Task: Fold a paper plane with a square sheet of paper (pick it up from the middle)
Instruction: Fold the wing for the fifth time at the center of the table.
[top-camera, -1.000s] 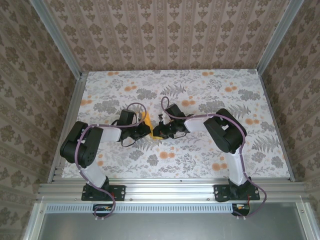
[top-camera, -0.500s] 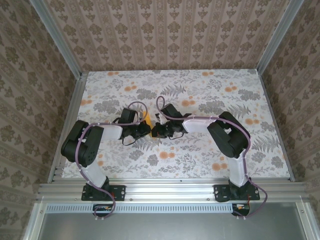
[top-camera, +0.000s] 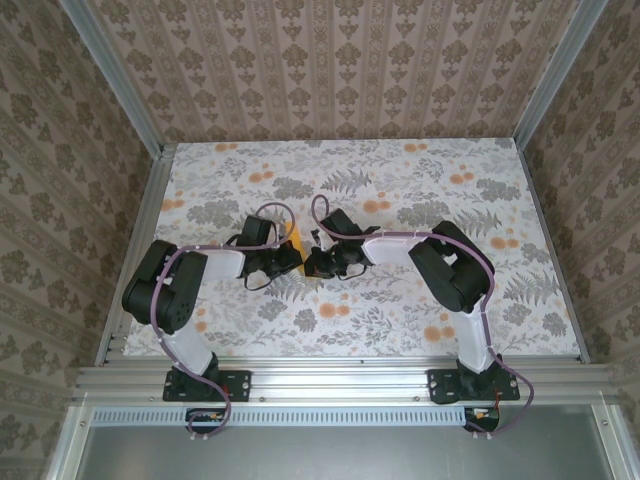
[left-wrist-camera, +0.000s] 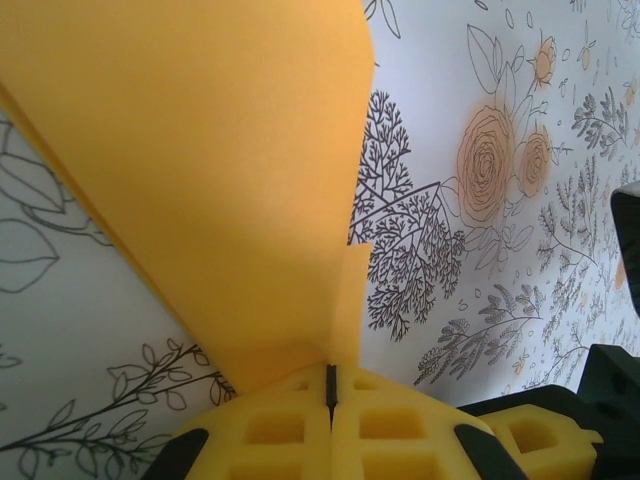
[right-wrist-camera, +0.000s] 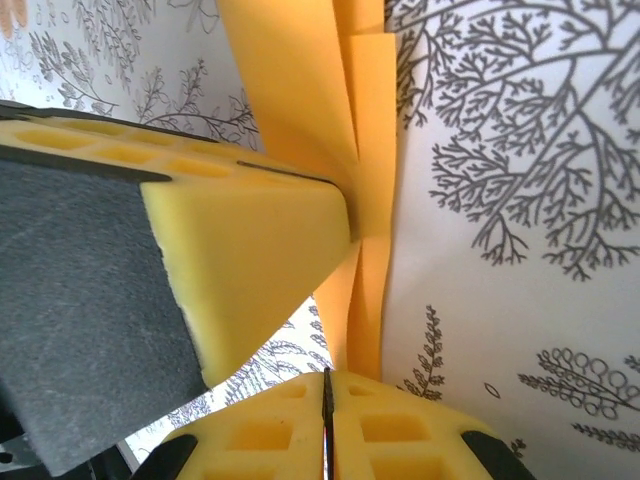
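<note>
The square sheet of paper (top-camera: 297, 237) is orange-yellow and creased into a folded shape, standing up off the cloth at the table's middle. In the left wrist view the paper (left-wrist-camera: 200, 180) fans upward from my left gripper (left-wrist-camera: 330, 378), whose yellow foam pads are pressed together on its lower corner. My right gripper (top-camera: 314, 264) sits just right of the left gripper (top-camera: 294, 256), nearly touching it. In the right wrist view a narrow folded strip of the paper (right-wrist-camera: 370, 150) runs down into the seam of my right gripper (right-wrist-camera: 325, 388), which is shut on it. The left gripper's pad (right-wrist-camera: 250, 250) crowds in from the left.
A white floral tablecloth (top-camera: 400, 300) covers the table, framed by aluminium rails (top-camera: 330, 380) at the near edge and sides. Patterned walls (top-camera: 330, 60) close in the back and both sides. Both arms bend inward, elbows toward the outer edges.
My right gripper has slid left up to the paper and shut on it. The left gripper has kept its grip and hardly moved.
</note>
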